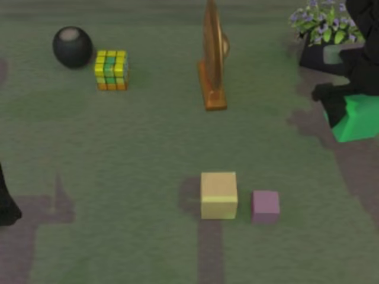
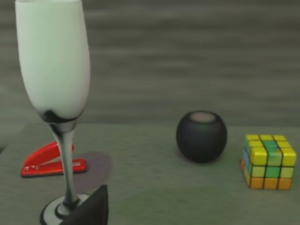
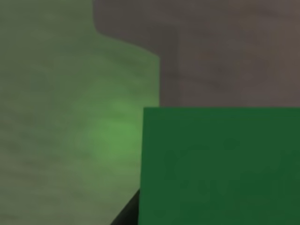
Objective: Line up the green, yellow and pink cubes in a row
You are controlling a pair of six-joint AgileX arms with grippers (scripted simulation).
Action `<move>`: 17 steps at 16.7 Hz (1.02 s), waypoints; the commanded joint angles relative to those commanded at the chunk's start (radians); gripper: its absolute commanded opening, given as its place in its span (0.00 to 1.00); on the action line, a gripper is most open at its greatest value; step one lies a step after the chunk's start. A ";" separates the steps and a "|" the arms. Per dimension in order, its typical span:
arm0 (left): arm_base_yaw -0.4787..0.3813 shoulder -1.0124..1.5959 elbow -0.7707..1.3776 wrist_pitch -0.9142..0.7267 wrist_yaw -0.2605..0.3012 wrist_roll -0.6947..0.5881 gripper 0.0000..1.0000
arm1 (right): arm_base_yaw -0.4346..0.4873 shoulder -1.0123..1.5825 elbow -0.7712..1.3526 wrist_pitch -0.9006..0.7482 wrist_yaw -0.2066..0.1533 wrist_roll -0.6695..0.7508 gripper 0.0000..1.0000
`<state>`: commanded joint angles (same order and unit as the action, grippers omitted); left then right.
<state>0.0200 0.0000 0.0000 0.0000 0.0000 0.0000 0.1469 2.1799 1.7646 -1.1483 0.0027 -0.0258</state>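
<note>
The pale yellow cube (image 1: 218, 195) rests on the table near the front, right of centre. Just to its right, a small gap away, sits the smaller pink cube (image 1: 265, 205). Far out at the table's right edge is the green cube (image 1: 360, 118), with my right gripper (image 1: 339, 103) shut on it. The green cube (image 3: 220, 164) fills much of the right wrist view, one dark finger (image 3: 127, 212) lying flush against its side. My left gripper (image 1: 7, 210) stays parked at the left edge, open; one fingertip (image 2: 96, 206) shows.
A black ball-shaped object (image 1: 72, 46) and a gridded puzzle cube (image 1: 111, 70) stand at the back left. An upright orange-brown object (image 1: 213, 59) rises at the back centre, with a flowering plant (image 1: 325, 21) at the back right. Beside the left gripper stand a tall glass (image 2: 54, 61) and a red stapler (image 2: 51, 159).
</note>
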 joint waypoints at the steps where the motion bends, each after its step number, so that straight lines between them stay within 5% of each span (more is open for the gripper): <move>1: 0.000 0.000 0.000 0.000 0.000 0.000 1.00 | 0.000 0.000 0.000 0.000 0.000 0.000 0.00; 7: 0.000 0.000 0.000 0.000 0.000 0.000 1.00 | 0.083 0.079 0.111 -0.065 0.001 0.108 0.00; 17: 0.000 0.000 0.000 0.000 0.000 0.000 1.00 | 0.573 0.453 0.865 -0.424 0.006 0.721 0.00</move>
<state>0.0200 0.0000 0.0000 0.0000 0.0000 0.0000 0.7203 2.6327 2.6291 -1.5727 0.0083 0.6950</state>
